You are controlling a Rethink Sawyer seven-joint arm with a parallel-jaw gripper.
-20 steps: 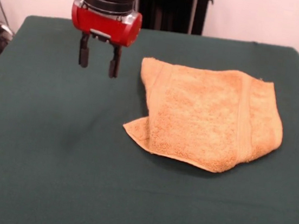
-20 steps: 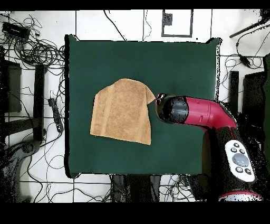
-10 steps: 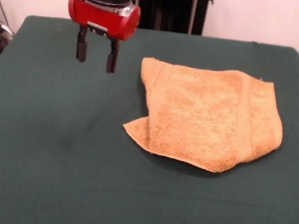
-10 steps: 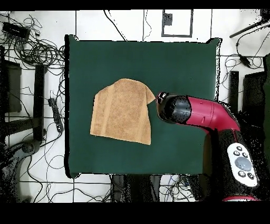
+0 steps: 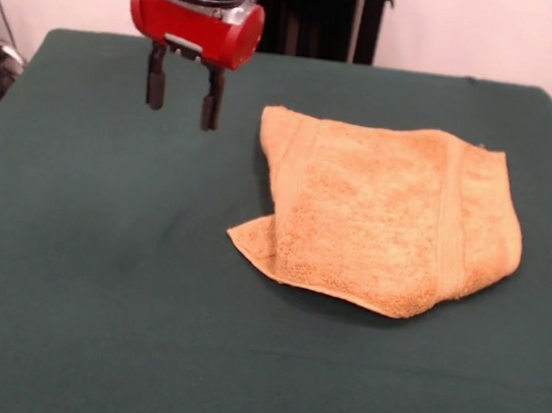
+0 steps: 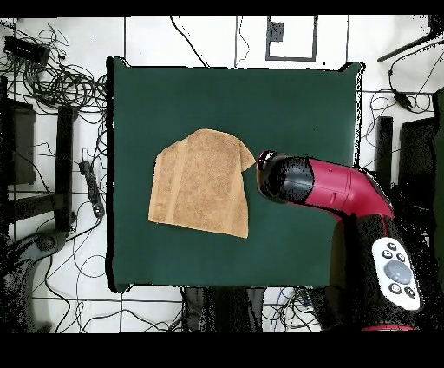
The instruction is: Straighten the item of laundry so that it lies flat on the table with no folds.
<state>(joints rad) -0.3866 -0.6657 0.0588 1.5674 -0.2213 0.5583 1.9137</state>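
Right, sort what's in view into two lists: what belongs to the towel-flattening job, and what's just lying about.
Part of the job:
- towel, still folded over on itself
- green table it lies on
- claw, open, up off the cloth and beside the towel

Just lying about:
- cables on the floor beyond the table's edge
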